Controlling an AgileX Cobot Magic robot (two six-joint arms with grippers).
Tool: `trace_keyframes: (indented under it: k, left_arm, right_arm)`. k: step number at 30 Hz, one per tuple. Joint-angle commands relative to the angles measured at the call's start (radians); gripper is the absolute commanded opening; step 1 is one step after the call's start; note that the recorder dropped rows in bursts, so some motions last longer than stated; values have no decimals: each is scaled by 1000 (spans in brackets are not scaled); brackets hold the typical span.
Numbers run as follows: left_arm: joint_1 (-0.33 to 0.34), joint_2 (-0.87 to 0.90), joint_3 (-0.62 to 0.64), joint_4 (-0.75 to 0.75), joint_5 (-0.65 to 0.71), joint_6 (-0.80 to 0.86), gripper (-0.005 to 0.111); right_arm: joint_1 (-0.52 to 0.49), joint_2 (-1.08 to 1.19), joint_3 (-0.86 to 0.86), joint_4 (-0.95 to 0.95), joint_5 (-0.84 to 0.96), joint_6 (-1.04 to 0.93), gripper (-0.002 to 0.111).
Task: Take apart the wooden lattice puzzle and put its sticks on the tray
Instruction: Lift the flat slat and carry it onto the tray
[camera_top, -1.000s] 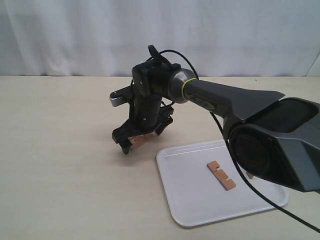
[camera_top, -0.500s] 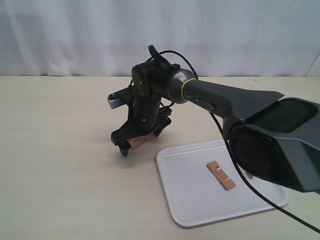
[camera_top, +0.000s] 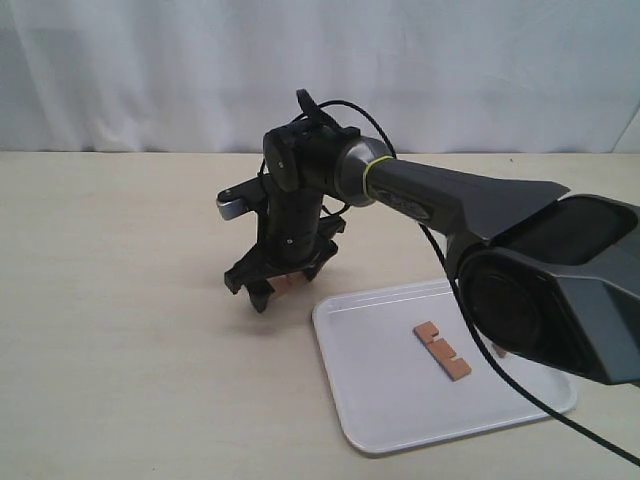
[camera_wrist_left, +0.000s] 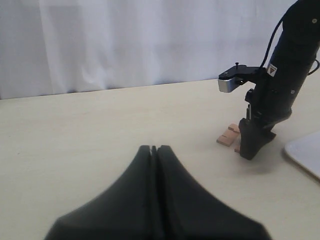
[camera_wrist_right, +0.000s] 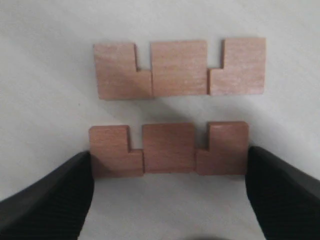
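No assembled lattice shows; the sticks lie apart. Two notched wooden sticks lie flat and side by side on the table just left of the white tray (camera_top: 380, 400). In the right wrist view my right gripper (camera_wrist_right: 169, 162) is down at the table, its two fingers pressed against the ends of the nearer stick (camera_wrist_right: 168, 148). The farther stick (camera_wrist_right: 179, 67) lies free. From outside, that gripper (camera_top: 275, 290) hides both sticks almost fully. A third stick (camera_top: 442, 350) lies on the tray. My left gripper (camera_wrist_left: 154, 148) is shut and empty, well short of the sticks.
The right arm (camera_top: 450, 200) reaches across above the tray's back edge. A small brown piece (camera_top: 497, 350) peeks out behind the arm at the tray's right side. A white curtain (camera_top: 150, 70) closes off the far side of the table.
My right gripper has stayed low over the sticks and its fingers have drawn in from a wide spread onto the nearer stick's ends. The stick on the tray has not moved.
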Motion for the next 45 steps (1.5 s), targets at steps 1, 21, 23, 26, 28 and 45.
trace_keyframes:
  k: [1, 21, 23, 26, 28, 45]
  left_arm:
    - [-1, 0, 2, -1, -12, -3, 0]
    - [-1, 0, 2, -1, -12, -3, 0]
    - [-1, 0, 2, -1, -12, -3, 0]
    - [-1, 0, 2, -1, -12, -3, 0]
    - [-1, 0, 2, -1, -12, -3, 0]
    - [-1, 0, 2, -1, -12, -3, 0]
  right_arm:
    - [1, -54, 6, -14, 72, 0, 50]
    - [1, -288, 131, 161, 72, 12, 50]
    - [1, -333, 192, 148, 72, 7, 50]
    - [1, -399, 290, 126, 72, 2, 50]
    - [1, -436, 364, 97, 72, 2, 50]
    - [-2, -521, 791, -140, -226, 76, 50]
